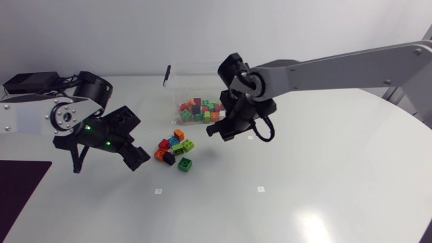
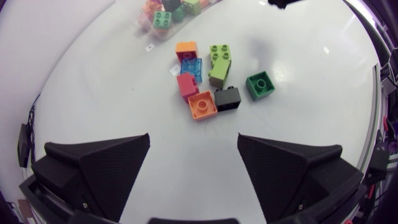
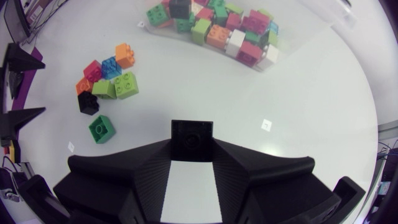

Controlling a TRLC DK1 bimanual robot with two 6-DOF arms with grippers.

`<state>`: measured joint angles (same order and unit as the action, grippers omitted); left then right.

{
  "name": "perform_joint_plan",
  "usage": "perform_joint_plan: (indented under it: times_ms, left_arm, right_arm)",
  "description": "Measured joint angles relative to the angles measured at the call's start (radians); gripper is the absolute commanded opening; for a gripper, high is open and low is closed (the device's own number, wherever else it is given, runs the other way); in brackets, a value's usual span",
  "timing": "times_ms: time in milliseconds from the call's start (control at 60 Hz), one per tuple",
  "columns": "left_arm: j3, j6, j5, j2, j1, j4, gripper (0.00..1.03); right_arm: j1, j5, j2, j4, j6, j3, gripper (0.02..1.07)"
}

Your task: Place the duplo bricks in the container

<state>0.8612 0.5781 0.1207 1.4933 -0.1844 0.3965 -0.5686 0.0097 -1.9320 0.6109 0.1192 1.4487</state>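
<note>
Clamped from both sides in the right gripper (image 3: 191, 150), closest to the lens: a black brick (image 3: 191, 137); hung just in front of the clear container (image 1: 177, 79), upper centre of the head frame, short of its wall; judged best to bring it over the rim, keep it level, and part the fingers only above the stored bricks (image 1: 200, 109), lest it bounce out; left gripper (image 2: 194, 140) spread wide, holding nothing, loose pile (image 2: 208, 78) just ahead of it, left of centre in the head frame.
</note>
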Motion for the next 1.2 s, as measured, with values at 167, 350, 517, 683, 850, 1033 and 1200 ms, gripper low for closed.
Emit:
perform_joint_plan:
  times_ms: [167,350,517,683,850,1033,1200]
  left_arm:
    - [-0.017,0.007,-0.025,0.112,0.0,-0.082,0.98]
    - [-0.017,0.006,-0.025,0.226,-0.016,-0.166,0.98]
    - [-0.011,-0.013,-0.025,0.263,-0.048,-0.22,0.98]
    - [0.008,-0.048,-0.025,0.285,-0.053,-0.264,0.98]
    - [0.014,-0.081,-0.033,0.286,-0.053,-0.313,0.97]
    - [0.017,-0.089,-0.033,0.289,-0.052,-0.337,0.96]
    - [0.024,-0.1,-0.033,0.302,-0.053,-0.34,0.84]
  right_arm:
    - [0.027,-0.01,0.069,0.042,-0.006,0.007,0.4]
    - [0.059,-0.03,0.086,0.092,-0.02,0.084,0.4]
    - [0.079,-0.048,0.09,0.121,-0.02,0.172,0.4]
    - [0.08,-0.066,0.093,0.126,-0.02,0.222,0.4]
    - [0.079,-0.085,0.092,0.127,-0.019,0.248,0.4]
    - [0.079,-0.093,0.089,0.127,-0.019,0.29,0.4]
    - [0.079,-0.108,0.071,0.126,-0.019,0.333,0.4]
